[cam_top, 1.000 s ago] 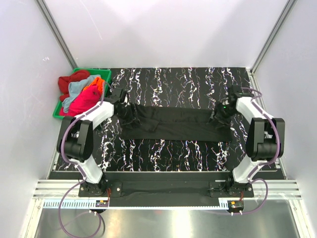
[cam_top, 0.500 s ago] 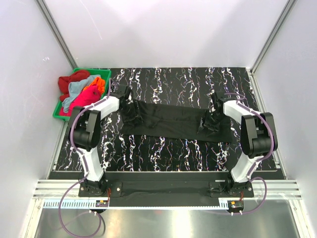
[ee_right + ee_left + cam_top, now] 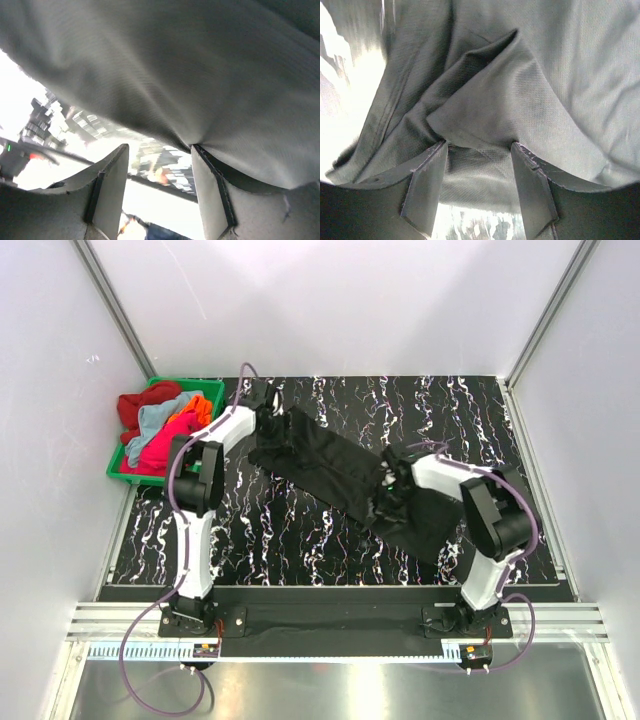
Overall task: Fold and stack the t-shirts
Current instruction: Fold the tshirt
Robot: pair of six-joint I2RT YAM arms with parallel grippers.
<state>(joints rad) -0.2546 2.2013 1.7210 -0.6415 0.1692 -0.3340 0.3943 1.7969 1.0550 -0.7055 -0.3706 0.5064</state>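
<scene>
The black t-shirt (image 3: pixel 335 475) lies as a long diagonal band on the marbled table, from far left to near right. My left gripper (image 3: pixel 266 418) is at its far-left end. In the left wrist view the fingers (image 3: pixel 427 185) stand apart, with both tips in plain view against the bunched black cloth. My right gripper (image 3: pixel 393 492) is on the shirt's near edge, short of the bunched near-right end. In the right wrist view the fingers (image 3: pixel 210 195) stand apart under the cloth (image 3: pixel 200 75), which puckers at the right tip. Red, light blue, orange and magenta t-shirts (image 3: pixel 165 430) fill the bin.
The green plastic bin (image 3: pixel 213 389) stands at the table's far-left corner, close to my left gripper. White walls and metal posts surround the table (image 3: pixel 300 550). The table's front edge runs just ahead of the arm bases.
The shirt has swung from a level band to a diagonal. My left gripper moved away with its end. My right gripper moved left and nearer with the shirt's near edge.
</scene>
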